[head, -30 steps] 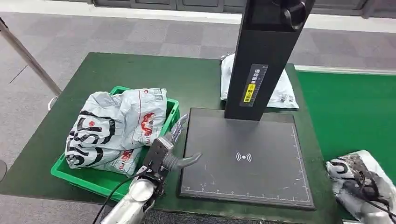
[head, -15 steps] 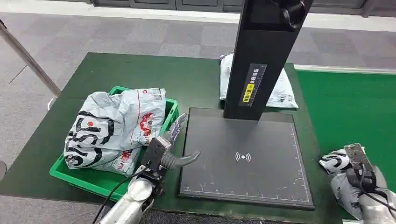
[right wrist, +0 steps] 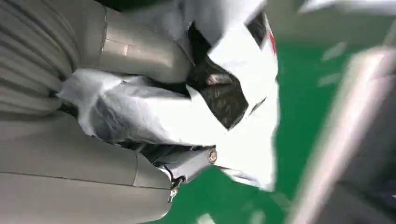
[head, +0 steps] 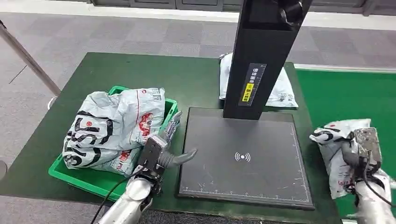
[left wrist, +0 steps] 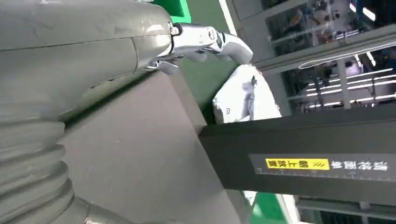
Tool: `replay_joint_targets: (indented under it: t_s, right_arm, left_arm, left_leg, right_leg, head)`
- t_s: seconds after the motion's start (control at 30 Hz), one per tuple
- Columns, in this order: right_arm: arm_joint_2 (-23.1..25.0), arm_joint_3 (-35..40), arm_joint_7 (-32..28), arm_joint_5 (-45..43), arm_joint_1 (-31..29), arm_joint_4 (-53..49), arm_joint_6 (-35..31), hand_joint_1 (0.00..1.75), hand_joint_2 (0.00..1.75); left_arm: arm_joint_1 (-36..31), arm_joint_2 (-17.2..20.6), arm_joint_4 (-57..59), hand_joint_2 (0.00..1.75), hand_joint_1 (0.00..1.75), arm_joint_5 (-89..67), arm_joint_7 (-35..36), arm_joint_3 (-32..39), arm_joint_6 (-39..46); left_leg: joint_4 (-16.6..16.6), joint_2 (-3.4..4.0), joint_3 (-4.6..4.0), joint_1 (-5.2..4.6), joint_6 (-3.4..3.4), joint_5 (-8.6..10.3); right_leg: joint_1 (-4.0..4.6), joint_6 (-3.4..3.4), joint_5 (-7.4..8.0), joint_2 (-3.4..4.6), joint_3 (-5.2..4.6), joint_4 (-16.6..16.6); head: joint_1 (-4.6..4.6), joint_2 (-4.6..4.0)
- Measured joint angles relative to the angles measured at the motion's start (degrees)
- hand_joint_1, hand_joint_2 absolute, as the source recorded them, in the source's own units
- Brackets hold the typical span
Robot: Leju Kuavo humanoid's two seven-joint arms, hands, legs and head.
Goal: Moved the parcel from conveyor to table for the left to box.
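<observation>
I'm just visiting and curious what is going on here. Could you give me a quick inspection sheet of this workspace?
Surface: dark green table; black scanner pad with black post.
Job's things: crumpled white plastic parcel, held above green conveyor.
Clutter: green plastic crate holding grey mailer bags; white bag behind post.
Hands: right hand grips parcel; left hand empty, fingers apart.
Cables: black cable along left arm.
Surroundings: grey carpet.

High head view; close, turned wrist views
</observation>
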Motion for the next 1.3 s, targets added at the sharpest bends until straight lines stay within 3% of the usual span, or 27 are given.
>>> replay_joint_targets:
  t_s: [0.23,0.63,0.83,1.07,1.3]
  right_arm:
    - [1.7,8.9,-0.9,-6.5,0.2,-15.2,-1.0,1.75,1.75]
    - [2.0,11.3,-3.8,-8.2,0.9,-19.8,0.0,1.75,1.75]
    - [5.6,18.6,-5.2,-7.1,-0.1,-25.7,1.0,1.75,1.75]
    - [9.1,31.0,-0.1,-11.0,-5.3,-24.3,8.2,1.75,1.75]
    - [11.5,41.1,0.0,-10.3,-7.3,-16.0,16.2,1.75,1.75]
  left_arm:
    - [-0.2,0.2,0.3,1.75,0.00,0.7,-1.2,0.5,0.2]
    - [-0.2,0.4,0.3,1.75,0.00,0.9,-1.8,0.7,0.7]
    - [-1.0,0.3,0.3,1.75,0.00,2.7,-3.6,1.3,2.0]
    - [-2.8,-0.6,1.2,1.75,0.00,3.8,-4.1,1.7,1.7]
    - [-3.5,-1.2,1.4,1.75,0.00,3.6,-2.9,1.7,1.4]
  left_leg:
    - [0.0,-0.14,-0.04,0.03,-0.06,0.05]
    - [0.0,-0.18,-0.17,-0.02,-0.04,0.06]
    - [0.0,-0.08,-0.15,0.05,-0.08,0.07]
    - [0.0,-0.10,-0.16,0.09,-0.20,0.16]
    - [0.0,-0.19,-0.18,0.08,-0.20,0.16]
  right_leg:
    - [0.03,-0.06,-0.04,-0.11,-0.09,0.1]
    - [-0.01,-0.06,-0.04,-0.14,-0.11,0.1]
    - [0.05,-0.08,-0.05,-0.04,-0.21,0.2]
    - [0.07,-0.11,-0.04,-0.04,-0.23,0.2]
    - [0.07,-0.12,-0.03,-0.11,-0.20,0.2]
  head:
    - [-0.04,0.00]
    - [-0.02,0.00]
    - [-0.04,0.00]
    - [-0.04,0.00]
    - [-0.02,0.00]
